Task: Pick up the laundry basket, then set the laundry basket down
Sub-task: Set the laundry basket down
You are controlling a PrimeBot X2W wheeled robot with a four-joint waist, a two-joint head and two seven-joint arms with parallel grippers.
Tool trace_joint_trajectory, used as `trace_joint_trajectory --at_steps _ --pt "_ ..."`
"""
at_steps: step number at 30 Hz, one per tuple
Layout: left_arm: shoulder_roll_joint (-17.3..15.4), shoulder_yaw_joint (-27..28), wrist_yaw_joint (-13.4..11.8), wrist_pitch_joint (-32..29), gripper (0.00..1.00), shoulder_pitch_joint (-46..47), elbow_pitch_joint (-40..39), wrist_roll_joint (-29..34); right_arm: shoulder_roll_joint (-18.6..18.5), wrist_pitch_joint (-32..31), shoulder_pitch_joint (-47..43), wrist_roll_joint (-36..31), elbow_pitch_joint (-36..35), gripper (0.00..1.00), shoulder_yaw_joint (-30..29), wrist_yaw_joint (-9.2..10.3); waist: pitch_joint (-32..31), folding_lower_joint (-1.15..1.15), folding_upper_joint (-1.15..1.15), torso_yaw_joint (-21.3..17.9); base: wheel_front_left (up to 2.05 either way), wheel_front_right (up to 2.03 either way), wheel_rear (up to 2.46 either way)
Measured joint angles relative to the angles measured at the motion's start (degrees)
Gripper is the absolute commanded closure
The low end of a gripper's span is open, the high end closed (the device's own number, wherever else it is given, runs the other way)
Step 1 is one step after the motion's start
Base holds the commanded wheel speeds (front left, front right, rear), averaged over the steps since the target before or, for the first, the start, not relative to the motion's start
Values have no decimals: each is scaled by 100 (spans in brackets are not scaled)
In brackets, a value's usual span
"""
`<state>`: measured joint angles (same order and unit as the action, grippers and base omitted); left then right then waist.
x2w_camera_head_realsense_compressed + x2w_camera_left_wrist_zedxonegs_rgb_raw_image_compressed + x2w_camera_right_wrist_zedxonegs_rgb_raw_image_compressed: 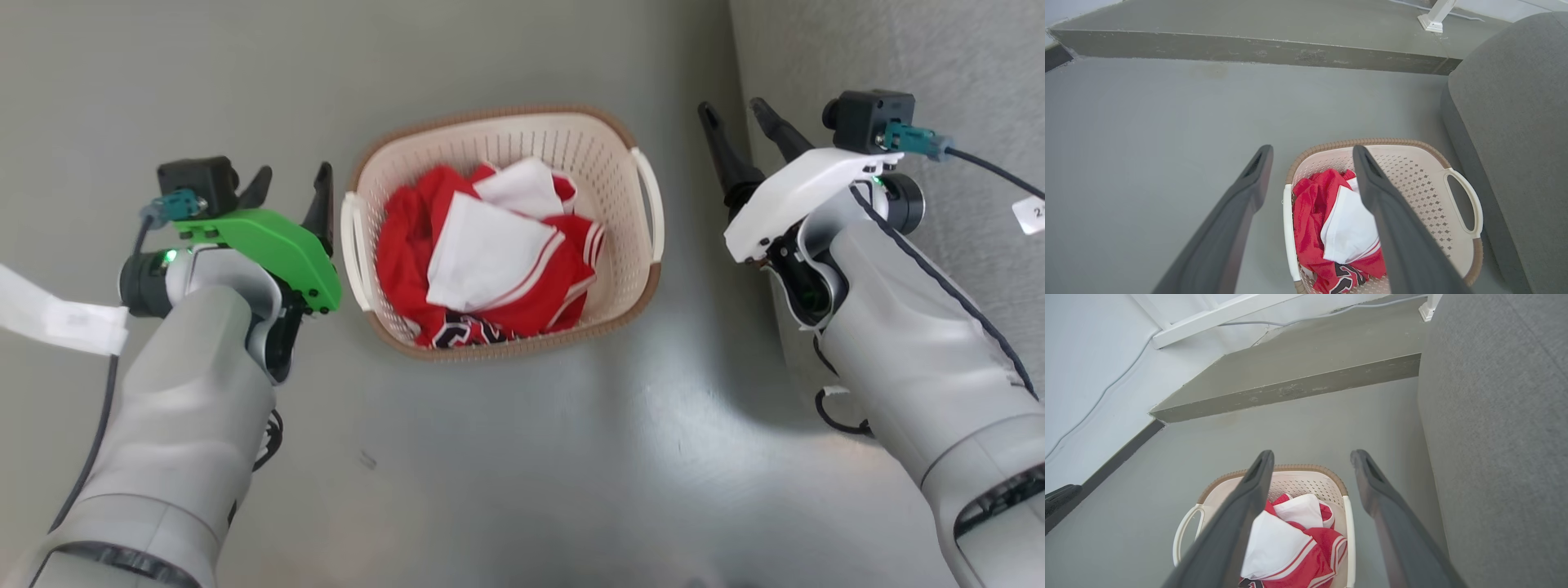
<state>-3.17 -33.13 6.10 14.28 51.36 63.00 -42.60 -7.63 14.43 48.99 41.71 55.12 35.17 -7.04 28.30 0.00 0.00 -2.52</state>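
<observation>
Floor [522,457]: smooth grey, matte with a soft sheen, a few small dark marks on the near side.

Laundry basket [522,139]: stands upright on the floor, centred between the two arms. Cream perforated walls, brown rim, one white loop handle on each short side. Inside is a crumpled heap of red and white clothes [490,253] (white stripes at one hem, dark lettering at the near end).

Left gripper [294,173]: fingers apart, nothing between them. It sits just left of the basket's left handle [351,245]; I cannot tell whether the nearer finger touches it. In the left wrist view one finger lies over bare floor and the other over the basket's inside.

Right gripper [732,108]: fingers apart, empty. It is to the right of the right handle [651,204], with a strip of bare floor between them, and it sits at the edge of the sofa.

Room: a grey fabric sofa [898,49] fills the right side, near the basket but apart from it. On the far side the floor rises in a low step [1249,47] of the same grey, its face scuffed. The foot of a white post [1433,20] stands on the step at the far right. To the far left is a white wall [1086,355] with a dark baseboard [1114,457], a thin grey cable [1106,392] running along it, and a white rail [1216,318] above the step.
</observation>
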Motion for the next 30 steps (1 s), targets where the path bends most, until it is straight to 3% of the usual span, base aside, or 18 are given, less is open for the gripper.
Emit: trace_joint_trajectory --at_steps 10,16,30 --pt "-185 370 -18 14 0 -532 -691 90 -100 0 -545 -225 -461 0 -291 0 -670 0 0 22 0 0 0" --pt "-229 594 -115 14 0 -816 -1314 275 -261 0 -951 -372 -758 0 -490 14 -1109 0 0 58 0 0 0" --pt "-298 1102 -327 15 0 -1944 -2476 683 -246 0 -1919 -677 -1856 0 -1028 116 -1928 0 0 182 0 0 0"
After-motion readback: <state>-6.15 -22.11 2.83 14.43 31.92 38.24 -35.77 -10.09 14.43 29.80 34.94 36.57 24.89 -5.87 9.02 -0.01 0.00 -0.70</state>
